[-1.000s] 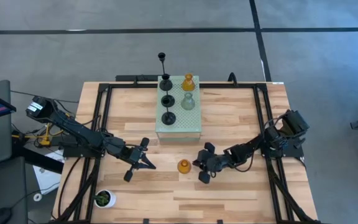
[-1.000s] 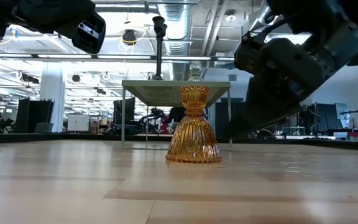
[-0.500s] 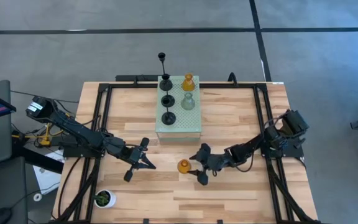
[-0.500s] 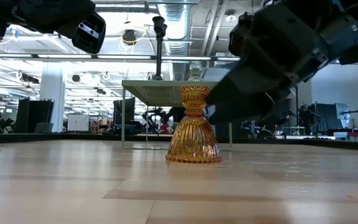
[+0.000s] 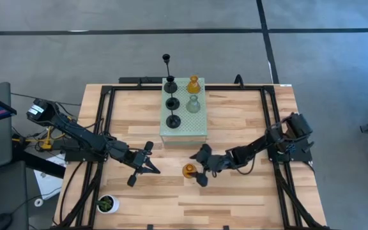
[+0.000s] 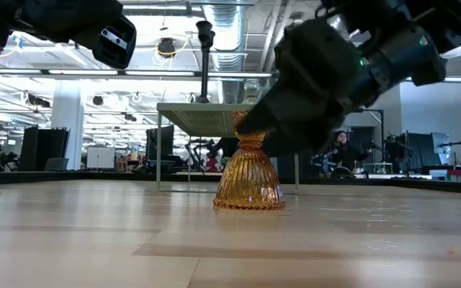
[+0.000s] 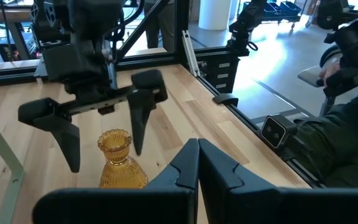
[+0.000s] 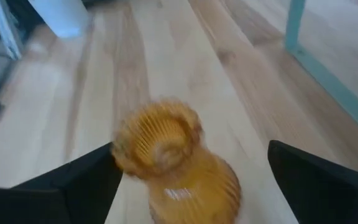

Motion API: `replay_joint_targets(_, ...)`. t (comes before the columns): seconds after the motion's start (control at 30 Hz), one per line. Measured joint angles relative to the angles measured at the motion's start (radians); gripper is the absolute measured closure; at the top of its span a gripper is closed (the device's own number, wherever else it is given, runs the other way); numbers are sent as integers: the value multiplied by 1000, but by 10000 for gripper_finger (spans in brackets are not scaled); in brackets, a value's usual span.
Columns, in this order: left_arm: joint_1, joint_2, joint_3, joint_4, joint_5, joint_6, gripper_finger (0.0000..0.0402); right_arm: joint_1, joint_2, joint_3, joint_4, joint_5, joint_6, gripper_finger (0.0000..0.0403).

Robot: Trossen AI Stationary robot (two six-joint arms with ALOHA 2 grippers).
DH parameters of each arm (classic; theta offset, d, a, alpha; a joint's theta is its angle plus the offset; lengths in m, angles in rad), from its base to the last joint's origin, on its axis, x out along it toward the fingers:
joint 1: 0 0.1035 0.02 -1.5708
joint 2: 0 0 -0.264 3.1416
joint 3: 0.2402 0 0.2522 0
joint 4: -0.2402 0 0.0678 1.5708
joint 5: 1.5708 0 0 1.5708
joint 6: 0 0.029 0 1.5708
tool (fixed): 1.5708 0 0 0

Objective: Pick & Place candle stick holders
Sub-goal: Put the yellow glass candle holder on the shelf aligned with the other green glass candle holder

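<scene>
A squat amber candle stick holder (image 5: 188,170) (image 8: 173,162) stands upright on its wide base on the bare wood in front of the block. My right gripper (image 5: 200,166) (image 7: 104,130) is open, tilted down, with one finger on each side of the holder's upper part and a gap showing on one side only. My left gripper (image 5: 154,169) (image 7: 194,168) hovers shut to the holder's left, pointing at it. On the pale green perforated block (image 5: 200,128) stand three black holders (image 5: 172,102), another amber one (image 5: 193,84) and a pale grey-green one (image 5: 193,104).
The block sits at the table's far middle, close behind the amber holder. A white pot with a green plant (image 5: 107,204) stands at the near left corner. Black frame rails (image 5: 101,128) run along the table's left and right sides. A seated person's sleeve (image 7: 347,124) shows beyond the right edge.
My right gripper has moved toward the table's left, up to the amber holder, and tipped up a little; its fingers now stand on either side of the holder. The holder has stayed in place.
</scene>
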Motion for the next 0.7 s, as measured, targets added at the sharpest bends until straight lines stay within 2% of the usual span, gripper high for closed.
replay_joint_targets(0.43,0,0,0,-3,0,0,396,0,188,135,13,-3,-7,47)
replay_joint_targets(0.7,0,0,0,-3,0,0,395,2,171,149,-7,-4,-19,120)
